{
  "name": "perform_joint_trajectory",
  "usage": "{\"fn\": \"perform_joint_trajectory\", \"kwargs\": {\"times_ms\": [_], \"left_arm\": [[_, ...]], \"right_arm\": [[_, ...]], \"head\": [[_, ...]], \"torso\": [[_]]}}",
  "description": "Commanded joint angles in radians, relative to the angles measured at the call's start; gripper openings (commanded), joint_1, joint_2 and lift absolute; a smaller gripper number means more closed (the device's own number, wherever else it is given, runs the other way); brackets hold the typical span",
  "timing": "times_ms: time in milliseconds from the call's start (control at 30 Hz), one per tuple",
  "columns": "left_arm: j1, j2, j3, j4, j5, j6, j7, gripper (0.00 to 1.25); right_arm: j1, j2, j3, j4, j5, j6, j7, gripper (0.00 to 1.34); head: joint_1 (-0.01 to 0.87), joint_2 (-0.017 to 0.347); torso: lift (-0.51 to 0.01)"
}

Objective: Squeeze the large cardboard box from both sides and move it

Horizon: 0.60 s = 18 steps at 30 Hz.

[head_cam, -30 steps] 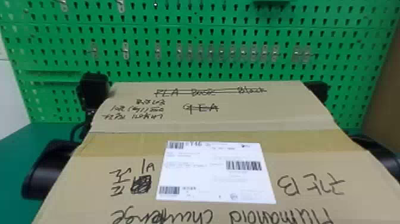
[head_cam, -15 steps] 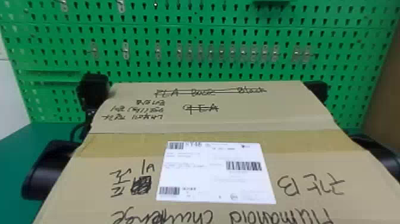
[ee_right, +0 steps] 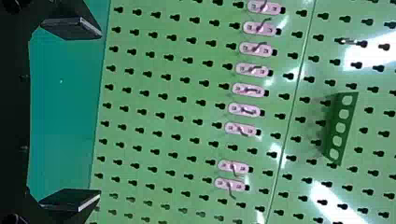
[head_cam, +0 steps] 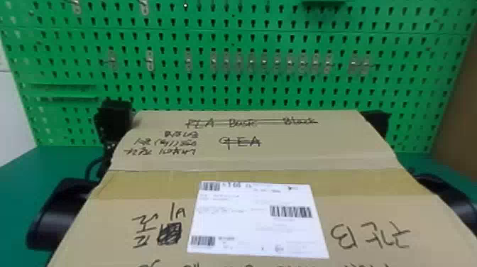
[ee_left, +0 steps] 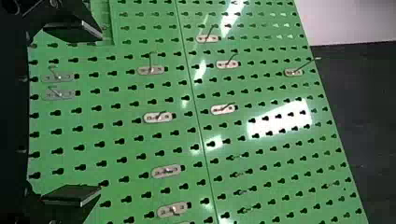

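Note:
The large cardboard box (head_cam: 262,149), with a white label on top, fills the middle and front of the head view. My left gripper (head_cam: 114,119) is at the box's far left corner, and my right gripper (head_cam: 378,124) is partly hidden behind the far right corner. Black arm parts flank both sides of the box. In the left wrist view my left gripper (ee_left: 74,112) has its two fingers wide apart with nothing between them. The right wrist view has my right gripper (ee_right: 72,114) likewise spread and holding nothing. Whether the arms press on the box's sides I cannot tell.
Behind the box stands a green pegboard (head_cam: 248,85) with metal hooks and a green shelf (head_cam: 62,90) at its left. A green table (head_cam: 21,177) extends on both sides of the box. At the far right is a brown surface (head_cam: 458,106).

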Motion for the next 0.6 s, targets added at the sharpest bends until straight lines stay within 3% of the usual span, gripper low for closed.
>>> {"fn": "perform_joint_trajectory", "kwargs": {"times_ms": [0, 567], "left_arm": [[0.01, -0.004, 0.001, 0.0, 0.001, 0.0, 0.0, 1.12], [0.047, -0.013, 0.0, -0.003, 0.01, 0.0, 0.0, 1.12]], "right_arm": [[0.015, 0.0, 0.0, -0.005, 0.001, 0.0, 0.001, 1.24], [0.062, -0.004, -0.009, -0.027, 0.003, 0.005, 0.001, 1.24]], "head": [[0.398, 0.051], [0.398, 0.051]], "torso": [[-0.209], [-0.209]]}}
